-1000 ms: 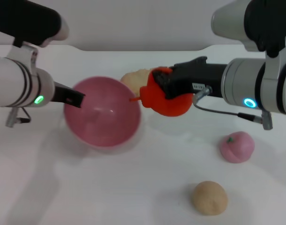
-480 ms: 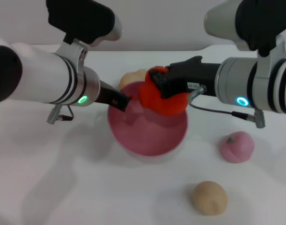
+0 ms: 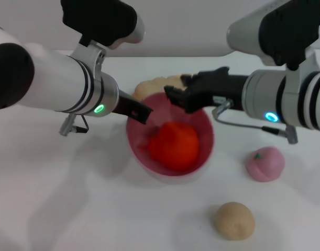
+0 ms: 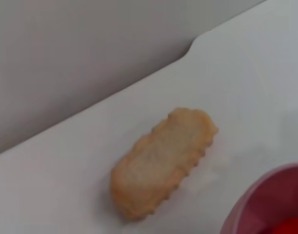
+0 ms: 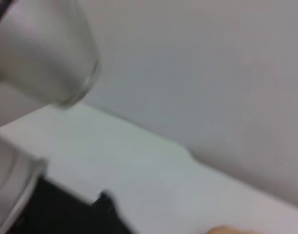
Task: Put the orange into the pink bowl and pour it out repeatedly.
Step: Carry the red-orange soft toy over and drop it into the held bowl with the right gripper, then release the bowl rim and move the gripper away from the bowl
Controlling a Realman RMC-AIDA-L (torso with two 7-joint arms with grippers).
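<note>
Head view, orange (image 3: 173, 146): now lying inside the bowl (image 3: 201, 157), no longer pinched as half a second ago; the putting-in looks done, the right gripper moving away comes next.
Head view, right gripper (image 3: 175, 97): hovering at the bowl's far rim, fingers apart, empty.
Head view, left gripper (image 3: 142, 113): clamping the bowl's rim, having carried it rightward.
Left wrist view: bowl edge (image 4: 266, 204) sitting near a crinkled pastry (image 4: 161, 161).
Right wrist view: neither orange nor bowl showing.

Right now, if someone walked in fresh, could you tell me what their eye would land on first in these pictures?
The bright orange lying inside the pink bowl at the middle of the table stands out first. The left gripper grips the bowl's rim on the robot's left, and the right gripper hovers open over its far edge. A pink peach-like ball and a beige bun lie to the right.
</note>
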